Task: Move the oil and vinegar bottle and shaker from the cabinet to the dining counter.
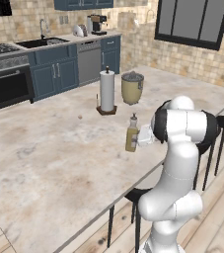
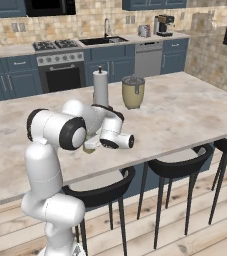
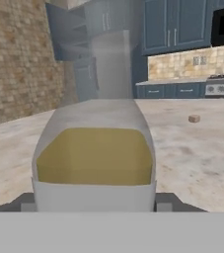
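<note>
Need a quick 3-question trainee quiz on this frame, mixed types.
1. True or false: the oil and vinegar bottle stands upright on the dining counter.
2. Which stands nearest the paper towel roll? A) toaster B) beige lidded pot C) coffee machine
3. Fill in: the gripper is at the bottle's ____ (base / stopper / body).

Key: 1 true; 2 B; 3 body.

Dining counter (image 1: 49,158) bears towel roll (image 1: 107,91), pot (image 1: 132,88), perhaps bottle (image 1: 131,134).
</note>
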